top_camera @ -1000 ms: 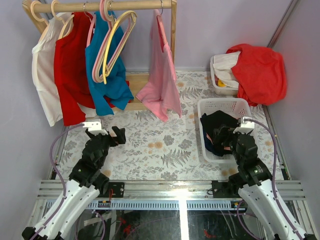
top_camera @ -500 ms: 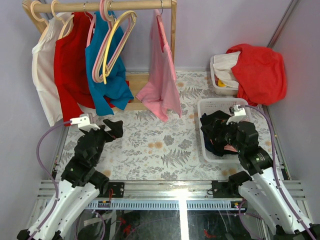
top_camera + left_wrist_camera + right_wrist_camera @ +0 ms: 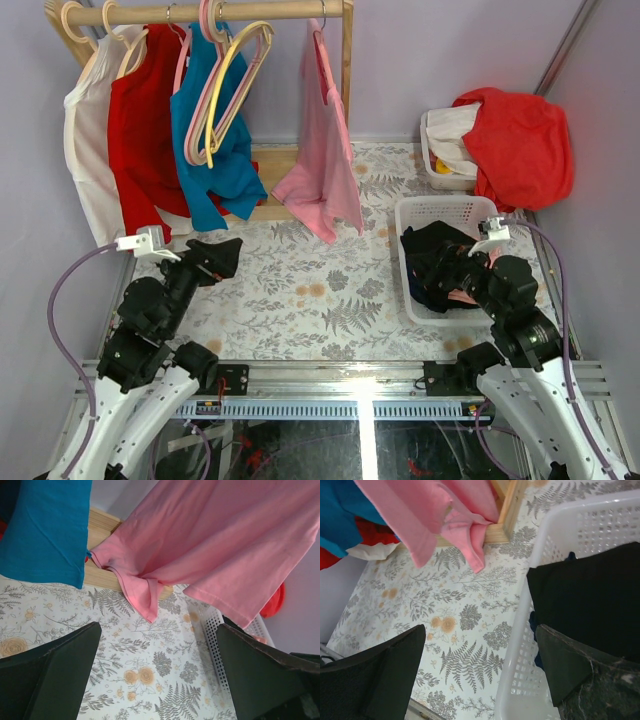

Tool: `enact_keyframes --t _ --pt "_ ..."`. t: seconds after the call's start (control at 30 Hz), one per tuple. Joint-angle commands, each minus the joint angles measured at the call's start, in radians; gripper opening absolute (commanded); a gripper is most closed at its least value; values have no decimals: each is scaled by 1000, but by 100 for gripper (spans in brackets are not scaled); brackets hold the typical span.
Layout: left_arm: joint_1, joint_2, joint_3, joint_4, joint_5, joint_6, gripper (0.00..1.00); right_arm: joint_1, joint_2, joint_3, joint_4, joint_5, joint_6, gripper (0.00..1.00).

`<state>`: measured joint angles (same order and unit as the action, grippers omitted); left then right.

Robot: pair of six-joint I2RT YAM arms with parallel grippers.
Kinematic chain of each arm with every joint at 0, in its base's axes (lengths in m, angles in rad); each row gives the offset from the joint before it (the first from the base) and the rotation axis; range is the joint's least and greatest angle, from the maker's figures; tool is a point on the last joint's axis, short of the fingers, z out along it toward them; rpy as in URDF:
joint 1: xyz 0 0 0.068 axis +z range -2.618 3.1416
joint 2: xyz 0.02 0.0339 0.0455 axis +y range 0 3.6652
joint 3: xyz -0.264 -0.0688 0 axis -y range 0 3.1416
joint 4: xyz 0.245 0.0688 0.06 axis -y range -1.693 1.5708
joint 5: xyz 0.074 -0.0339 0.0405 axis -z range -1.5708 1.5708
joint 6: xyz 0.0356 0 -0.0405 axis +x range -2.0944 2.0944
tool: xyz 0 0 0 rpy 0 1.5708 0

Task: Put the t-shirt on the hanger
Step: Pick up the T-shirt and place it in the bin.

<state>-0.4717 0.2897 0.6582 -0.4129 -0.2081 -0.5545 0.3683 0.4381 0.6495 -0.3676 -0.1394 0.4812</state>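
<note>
Both pairs of fingers stand wide apart and hold nothing. The left fingers (image 3: pixel 55 675) hang over the bare counter (image 3: pixel 300 290). The right fingers (image 3: pixel 585 675) hang over the left side of a white basket (image 3: pixel 450 208).

The one black t-shirt (image 3: pixel 590 595) lies crumpled inside that basket, just ahead of the right fingers and toward their right-hand side, not touching them. Farther beyond sits a second tub (image 3: pixel 432 160), with a red cloth (image 3: pixel 520 140) draped over it.

Ahead of the left fingers, four garments hang on a wooden rail (image 3: pixel 270 10): white (image 3: pixel 85 150), red (image 3: pixel 140 130), teal (image 3: pixel 195 100) and pink (image 3: pixel 325 150). The single yellow hanger (image 3: pixel 208 125) hangs bare there among pink ones, in front of the teal shirt and well away from both pairs of fingers.

The counter wears a leaf-and-flower print, and pale lilac walls (image 3: pixel 450 50) close it in.
</note>
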Motion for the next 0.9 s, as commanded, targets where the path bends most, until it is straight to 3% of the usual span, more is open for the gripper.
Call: enact_keyframes --t 0.0,0.3,0.4,0.57,0.73,0.87 --pt "-5 9 65 -82 -17 -57 100 2 -29 21 -52 96 43 99" --pt "-5 36 73 -110 -10 -132 100 1 -11 112 -40 42 -9 99" --pt "-5 47 78 -94 59 -134 100 2 16 191 -89 132 36 99" --pt "-5 28 105 -84 76 -117 100 3 124 339 -167 168 44 99" --pt "-6 130 185 -150 86 -120 100 3 263 394 -214 123 71 99" --pt "-6 221 209 -165 158 -119 100 2 357 394 -271 228 77 99"
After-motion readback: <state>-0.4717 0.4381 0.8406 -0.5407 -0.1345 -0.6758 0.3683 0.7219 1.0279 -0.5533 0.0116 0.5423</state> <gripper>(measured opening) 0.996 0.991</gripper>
